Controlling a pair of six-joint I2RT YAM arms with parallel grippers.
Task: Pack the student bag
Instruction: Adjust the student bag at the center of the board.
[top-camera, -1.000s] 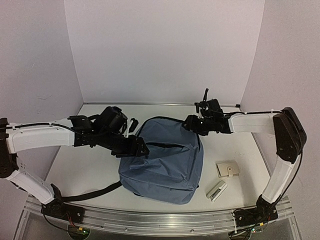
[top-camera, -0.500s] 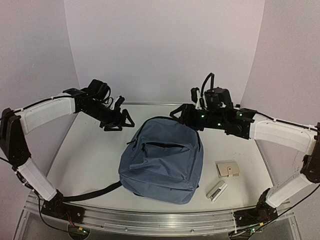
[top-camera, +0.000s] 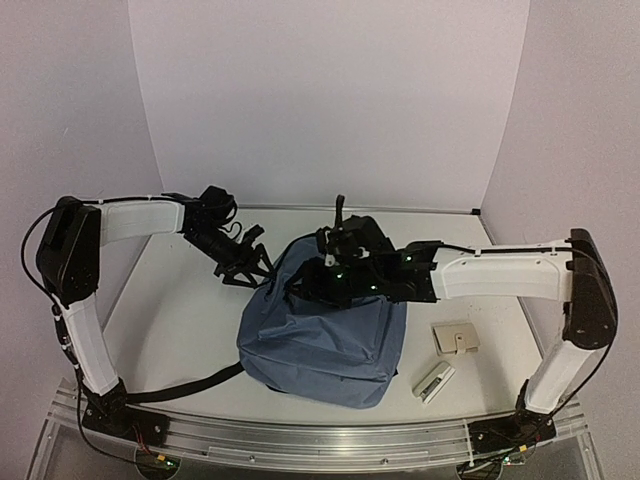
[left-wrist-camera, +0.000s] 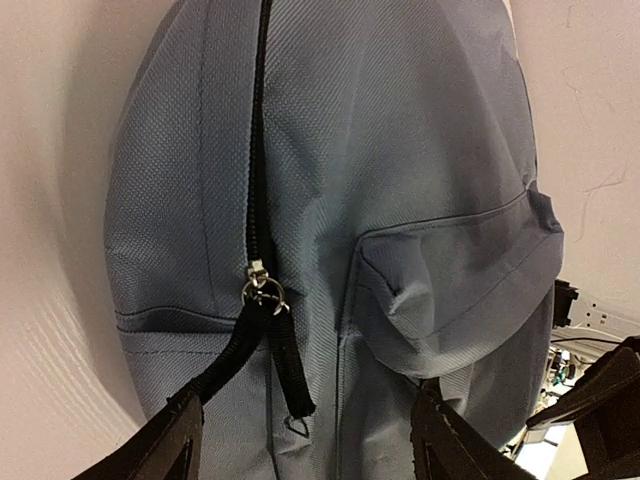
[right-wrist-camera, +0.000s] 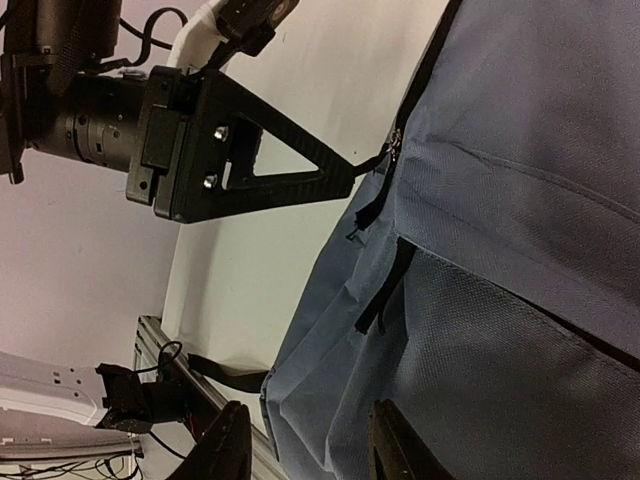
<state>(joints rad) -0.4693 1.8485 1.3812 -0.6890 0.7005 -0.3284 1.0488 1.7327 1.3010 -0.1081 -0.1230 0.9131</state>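
Top external view has the student bag (top-camera: 330, 345) lying flat on the table (top-camera: 170, 330), roughly midway between the two arms, its rounded top end pointing away from the bases; a black strap (top-camera: 185, 388) trails from the bag's near left corner toward the left arm's base.

Left gripper (top-camera: 252, 268) sits just beside the bag's upper left edge; in the left wrist view its fingers (left-wrist-camera: 165, 445) are spread wide with nothing clamped between them, and the bag's black main zipper (left-wrist-camera: 258, 150) runs down to a metal slider (left-wrist-camera: 262, 290) just ahead of them; two black pull tabs hang from that slider, one slanting toward the left finger; whether it touches that finger I cannot tell.

Right gripper (top-camera: 318, 282) reaches across the bag's upper part, above the fabric; in the right wrist view its fingers (right-wrist-camera: 228, 445) are parted and hold nothing, with the bag's blue cloth beyond them; a front pocket zipper pull (right-wrist-camera: 383, 285) lies on the bag there, and the tip of one left-gripper finger comes right up to the slider's pull at the bag's edge.

Right of the bag, apart from it, lies a beige wallet (top-camera: 456, 338); a small white object (top-camera: 434, 381) lies nearer the bases, close to the bag's near right corner.
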